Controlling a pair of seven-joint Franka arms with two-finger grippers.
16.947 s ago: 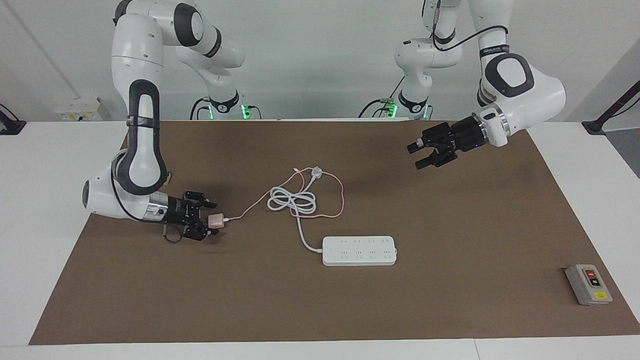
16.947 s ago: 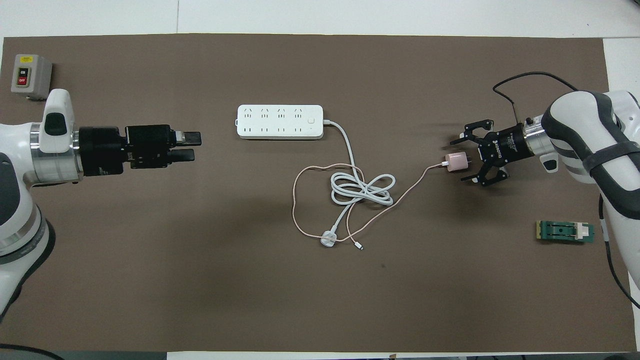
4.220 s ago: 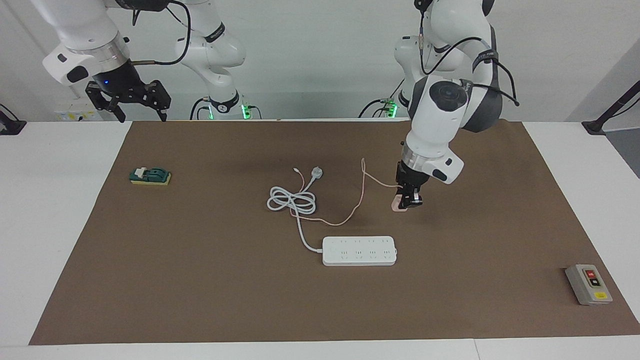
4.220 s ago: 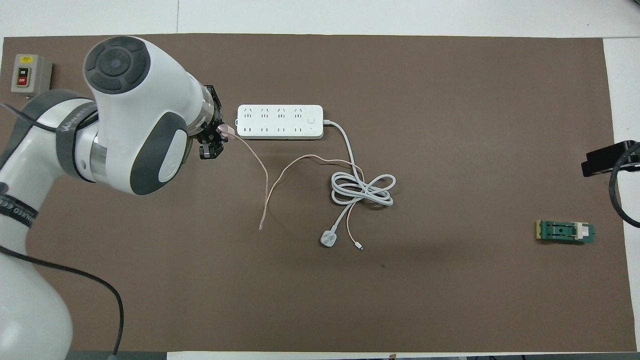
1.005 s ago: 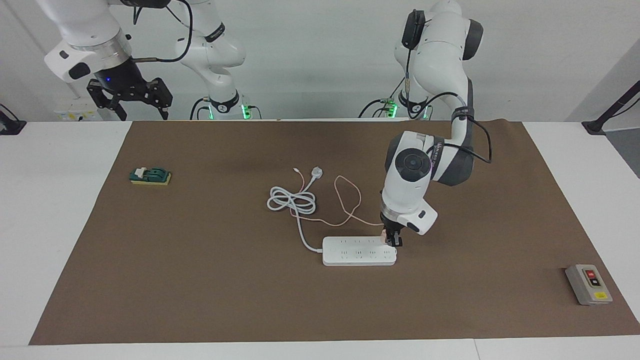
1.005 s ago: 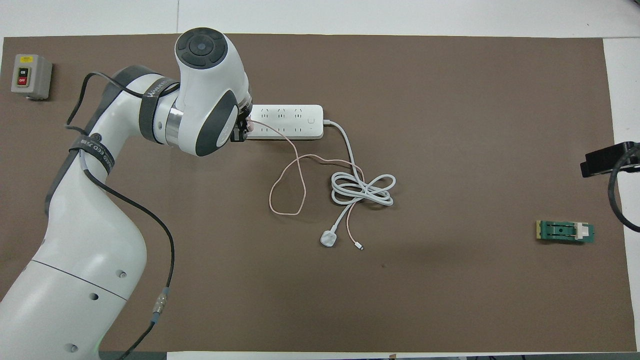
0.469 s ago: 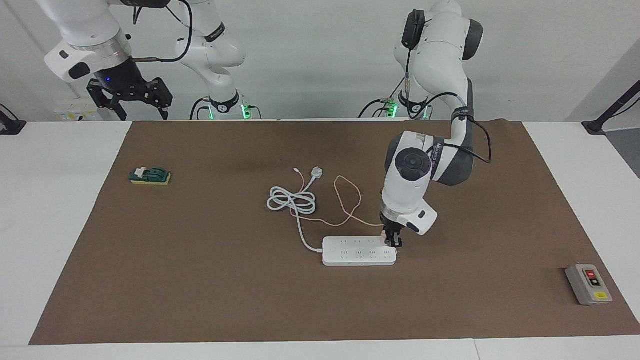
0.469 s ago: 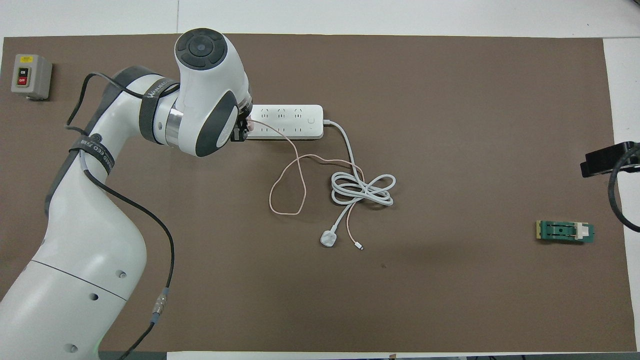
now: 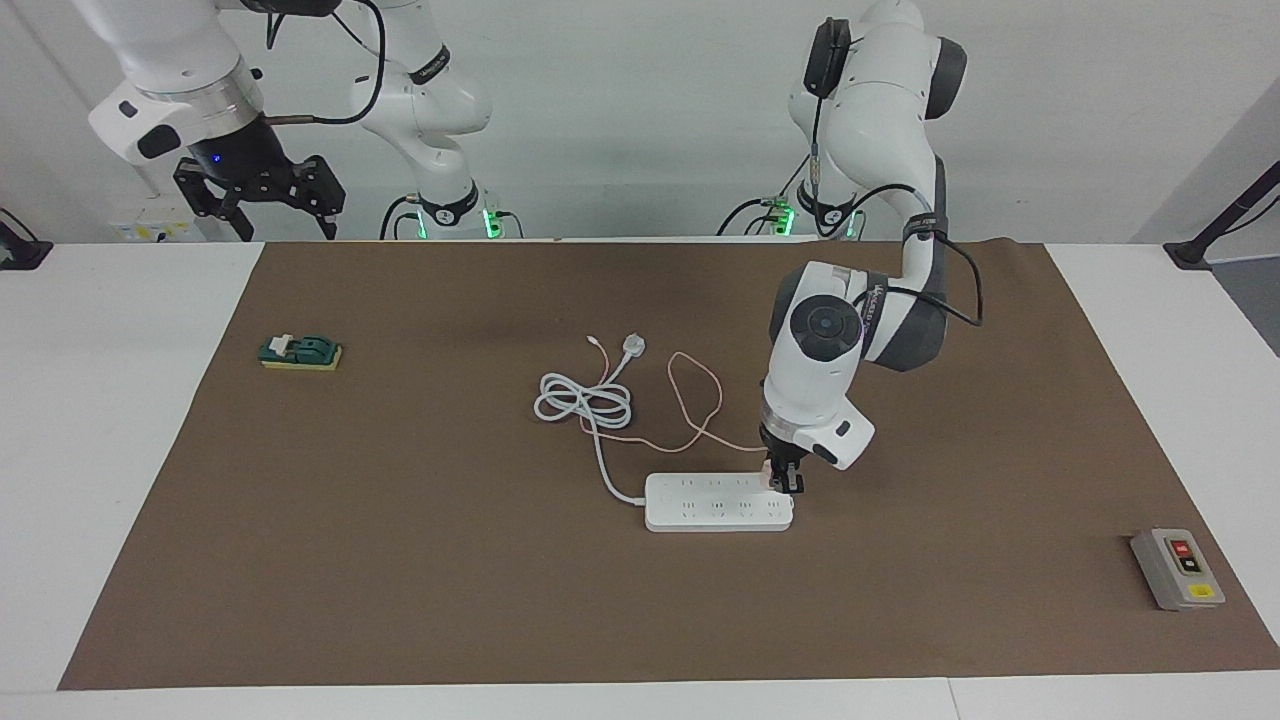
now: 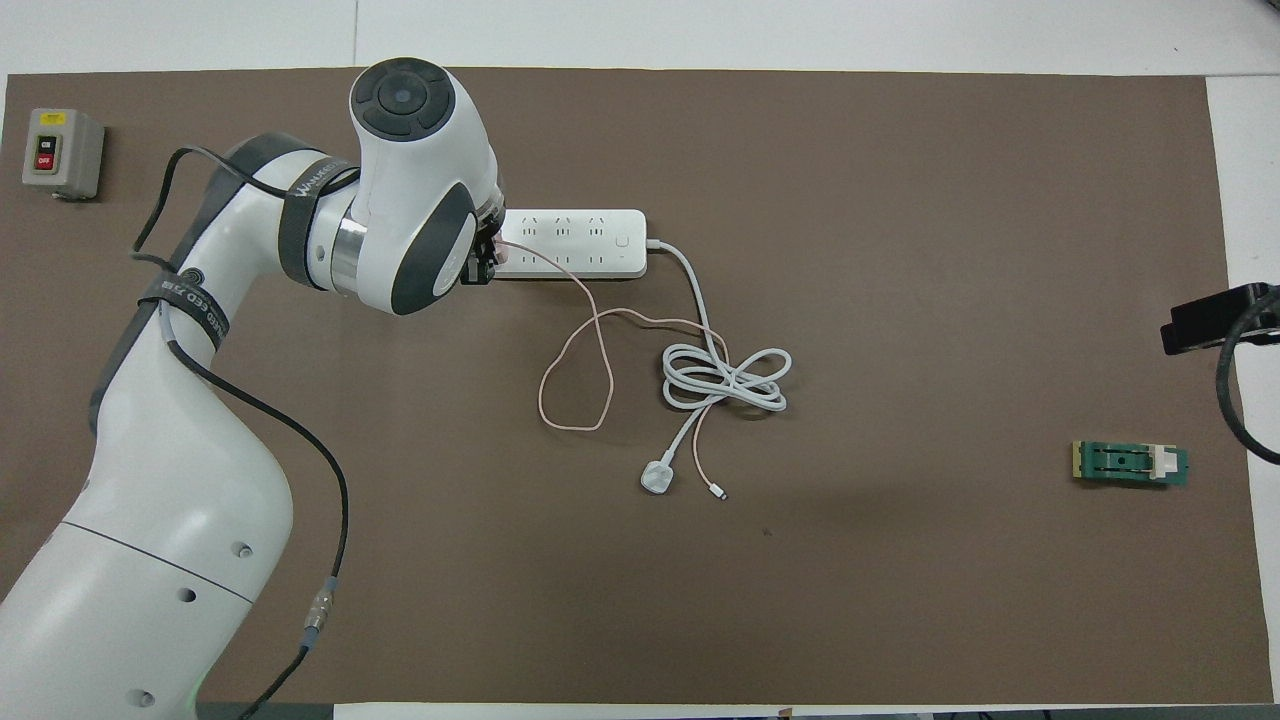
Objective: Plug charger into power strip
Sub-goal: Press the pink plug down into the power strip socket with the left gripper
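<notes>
The white power strip (image 9: 715, 502) (image 10: 580, 243) lies flat on the brown mat, its thick cord running off to a coil (image 9: 585, 400). My left gripper (image 9: 785, 482) (image 10: 483, 262) points straight down at the strip's end toward the left arm's end of the table, shut on the small pink charger (image 9: 768, 478) (image 10: 503, 255). The charger rests against the strip's top face; its prongs are hidden. Its thin pink cable (image 9: 700, 390) loops over the mat toward the robots. My right gripper (image 9: 262, 205) waits raised over the mat's edge, open and holding nothing.
A white three-pin plug (image 9: 633, 346) ends the thick cord, nearer to the robots than the strip. A grey button box (image 9: 1177, 568) sits at the left arm's end, farther from the robots. A green part (image 9: 300, 352) lies toward the right arm's end.
Over the last second nothing has visibly moved. Before that the charger went from my right gripper to my left, which carried it down onto the strip's end.
</notes>
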